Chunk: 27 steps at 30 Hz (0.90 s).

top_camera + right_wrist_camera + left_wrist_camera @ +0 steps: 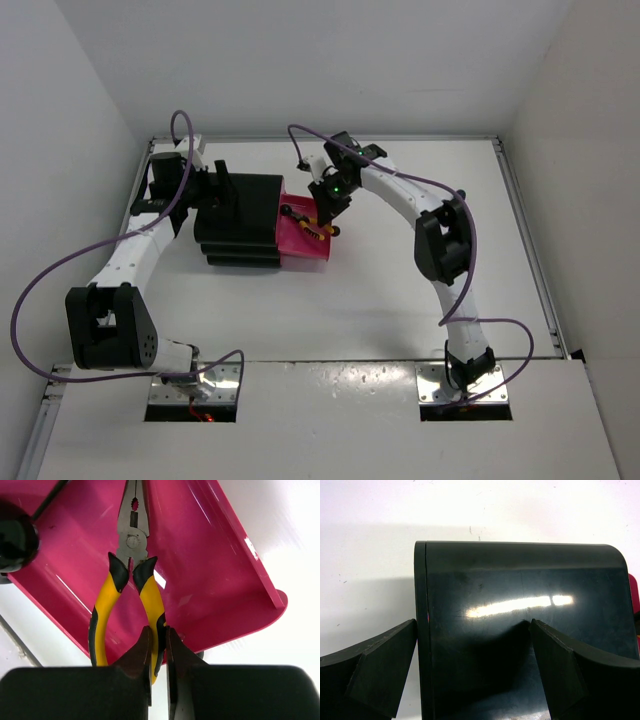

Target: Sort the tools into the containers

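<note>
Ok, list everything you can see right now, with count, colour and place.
Glossy rounded-corner box cabinet: one, black, far left-centre of the table.
Plastic drawer: one, magenta-pink, pulled out of the cabinet toward the right arm.
Steel-jawed pliers: one, yellow-and-black handles, lying in the drawer.
Round knob: one, black, by the drawer's edge.
Flat table: one, white, under everything.
Arms: two, white with black joints, left arm, right arm.
Left gripper: one, black, open, over the cabinet's left end.
Right gripper: one, black, shut on a pliers handle.
</note>
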### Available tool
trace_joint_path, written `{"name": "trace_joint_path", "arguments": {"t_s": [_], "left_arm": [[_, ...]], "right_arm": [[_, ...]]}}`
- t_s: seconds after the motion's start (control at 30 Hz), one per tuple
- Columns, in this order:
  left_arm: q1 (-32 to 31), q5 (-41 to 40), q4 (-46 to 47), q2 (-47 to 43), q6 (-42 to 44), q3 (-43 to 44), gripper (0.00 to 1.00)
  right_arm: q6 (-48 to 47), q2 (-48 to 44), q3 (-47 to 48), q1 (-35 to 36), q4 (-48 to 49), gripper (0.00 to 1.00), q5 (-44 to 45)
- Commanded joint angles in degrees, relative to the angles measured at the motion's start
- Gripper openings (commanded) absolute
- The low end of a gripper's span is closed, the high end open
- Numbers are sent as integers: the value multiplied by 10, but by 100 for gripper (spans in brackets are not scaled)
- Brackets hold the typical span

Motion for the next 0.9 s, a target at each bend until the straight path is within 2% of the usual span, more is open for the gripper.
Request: {"name": "trace_joint_path", "arguments": {"t_s": [0.0,0.17,0.23,0.37,0.5,0.53,0.63,0.87], "left_arm": [[1,-24,-105,29,28,-27,100],[1,-24,-105,29,28,-27,100],[1,-24,-105,29,28,-27,100],[1,-24,-105,29,28,-27,100],[1,-24,-105,34,28,-27,100],[1,-24,-105,34,28,-27,100],[1,-24,-105,34,28,-27,100],[1,-24,-105,34,28,-27,100]], "right_arm": [[25,-22,-10,7,51,0,-2],[31,-22,-22,12,56,0,-2],[31,-22,-22,17,56,4,-2],[36,-22,-22,17,62,4,-2],[36,-17,-16,23,62,15,5],[36,-17,-16,23,62,22,5],[36,-17,-16,28,62,36,15],[31,-50,-16,33,68,39,13]]}}
